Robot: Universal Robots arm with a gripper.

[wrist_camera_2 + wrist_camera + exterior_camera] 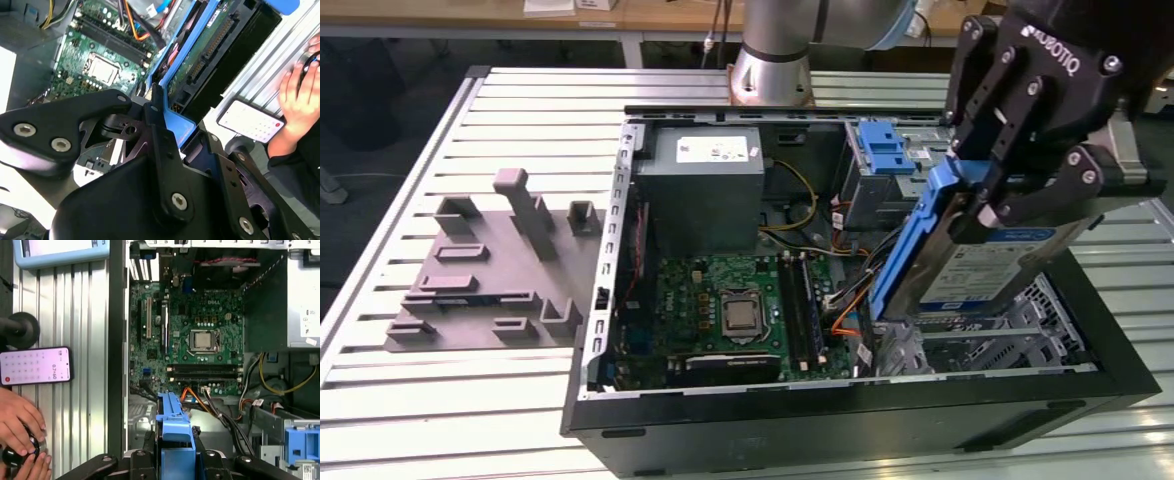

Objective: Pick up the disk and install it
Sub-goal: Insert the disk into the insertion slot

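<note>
So the gripper point(1017, 200) is clamped tight on the disk point(987, 268), fingers pinching it from both sides. The disk is up in the air, tilted on edge, blue rail facing the exterior view's left. It's hanging over the exterior view's right side of the open PC case point(854, 415), not touching anything inside as far as I can see.

Below and left of it in that view sits the motherboard point(734, 310). The power supply point(707, 185) is at the far end, and the drive cage point(887, 150) with its blue latch is far right.

In the second wrist view the disk's point(210, 55) green underside and connector show past the fingers point(159, 125).

In the first wrist view a person's hand point(20, 427) rests on the table point(75, 315) beside a phone point(35, 366).
</note>
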